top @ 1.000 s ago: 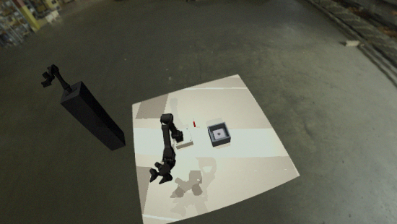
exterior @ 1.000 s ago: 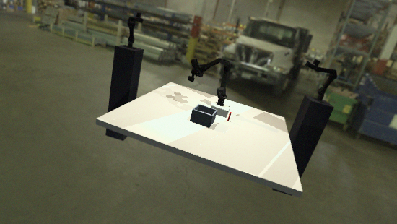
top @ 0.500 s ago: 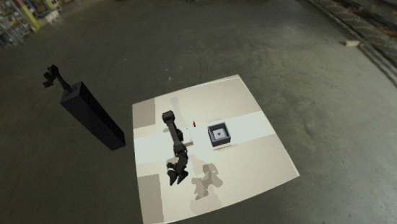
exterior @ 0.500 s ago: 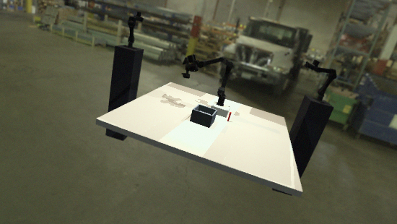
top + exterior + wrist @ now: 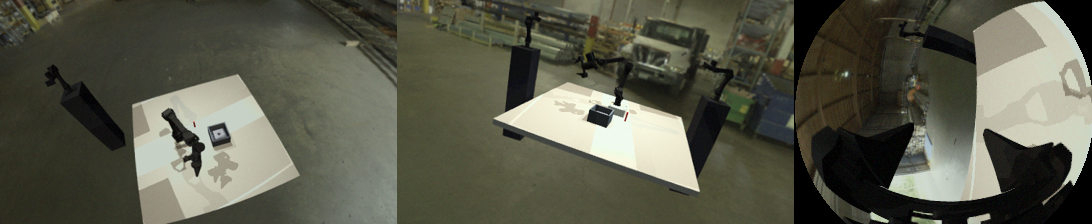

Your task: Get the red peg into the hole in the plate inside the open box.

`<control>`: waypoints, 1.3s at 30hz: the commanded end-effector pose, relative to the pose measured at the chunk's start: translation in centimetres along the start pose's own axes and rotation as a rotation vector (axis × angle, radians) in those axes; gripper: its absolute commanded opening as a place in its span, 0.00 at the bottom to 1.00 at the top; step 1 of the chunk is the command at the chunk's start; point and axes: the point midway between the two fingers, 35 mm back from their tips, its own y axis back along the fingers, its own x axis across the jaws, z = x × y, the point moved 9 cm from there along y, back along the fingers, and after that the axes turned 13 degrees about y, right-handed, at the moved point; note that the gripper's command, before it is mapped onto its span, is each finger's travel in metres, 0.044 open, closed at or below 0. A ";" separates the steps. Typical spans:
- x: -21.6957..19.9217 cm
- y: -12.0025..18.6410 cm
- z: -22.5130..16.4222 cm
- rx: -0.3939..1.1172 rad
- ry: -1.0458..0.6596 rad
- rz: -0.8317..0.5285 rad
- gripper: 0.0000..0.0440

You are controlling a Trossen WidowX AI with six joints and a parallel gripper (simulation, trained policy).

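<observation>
The small red peg [image 5: 194, 124] [image 5: 626, 116] stands on the table beside the arm's base, apart from the box. The dark open box [image 5: 221, 142] [image 5: 599, 119] stands on the table to one side of the peg. A pale plate [image 5: 215, 132] with a dark spot at its middle shows at the box's bottom in the top view. My gripper [image 5: 579, 69] [image 5: 949, 129] is open with nothing between its fingers. It hangs high above the table, away from both the peg and the box. Neither peg nor box shows in the wrist view.
The pale table [image 5: 252, 144] [image 5: 570, 134] carries the arm's dark base [image 5: 618, 110] close to the box and peg. Dark pedestals with other arms stand beyond the table, one on the left [image 5: 92, 117] [image 5: 521, 77] and one on the right [image 5: 707, 126] in the exterior view.
</observation>
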 end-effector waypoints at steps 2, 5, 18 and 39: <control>0.7 3.1 -2.5 0.117 0.112 0.023 1.00; 0.7 5.1 -4.1 0.190 0.186 0.034 1.00; -0.4 14.6 -8.8 0.499 0.513 0.100 1.00; -7.7 28.6 -10.0 0.946 1.087 0.180 1.00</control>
